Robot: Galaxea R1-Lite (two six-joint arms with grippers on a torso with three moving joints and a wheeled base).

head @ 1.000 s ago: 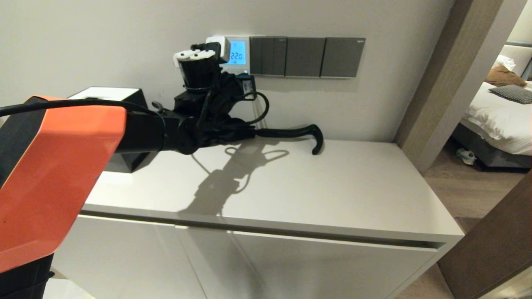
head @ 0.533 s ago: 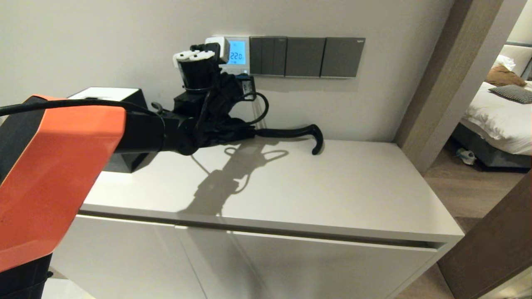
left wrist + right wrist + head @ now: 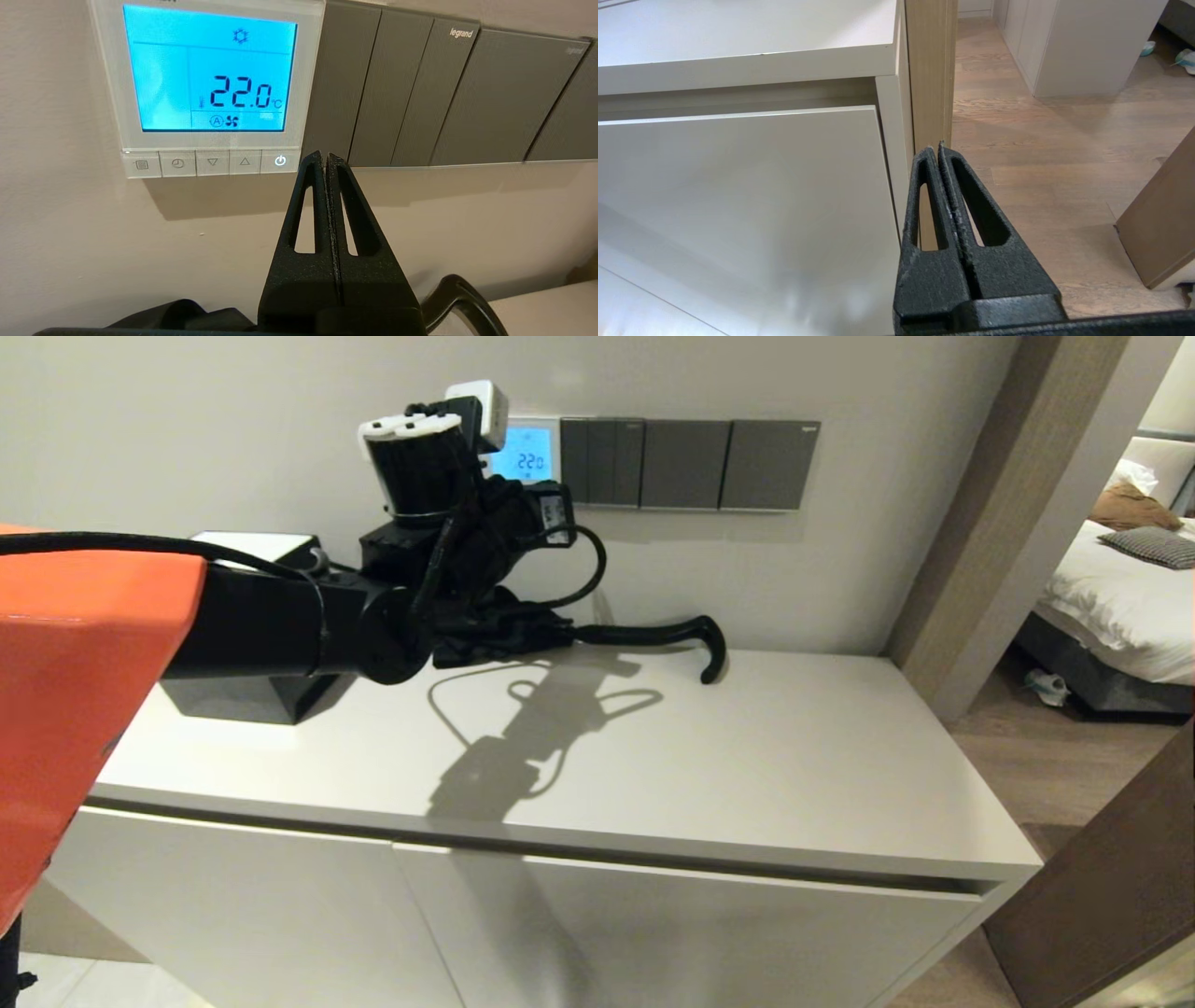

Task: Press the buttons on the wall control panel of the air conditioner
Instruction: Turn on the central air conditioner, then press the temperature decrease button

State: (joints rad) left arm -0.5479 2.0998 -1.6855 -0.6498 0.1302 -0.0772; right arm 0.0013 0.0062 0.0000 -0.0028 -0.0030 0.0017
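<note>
The air conditioner's wall control panel is a white-framed thermostat with a glowing blue screen reading 22.0; it also shows in the head view. The buttons run in a row along its bottom edge, and the power button at the end is lit. My left gripper is shut and empty. Its tips point at the wall just beside the power button, under the panel's lower corner; I cannot tell if they touch. My right gripper is shut and empty, parked low by the cabinet's front corner.
Dark grey switch plates adjoin the panel on the right. A black hooked handle lies on the white cabinet top under my left wrist. A black-and-white box stands at the back left. A doorway opens on the right.
My left arm has risen and drawn a little to the left, so the wrist now sits higher before the panel. The screen still reads 22.0.
</note>
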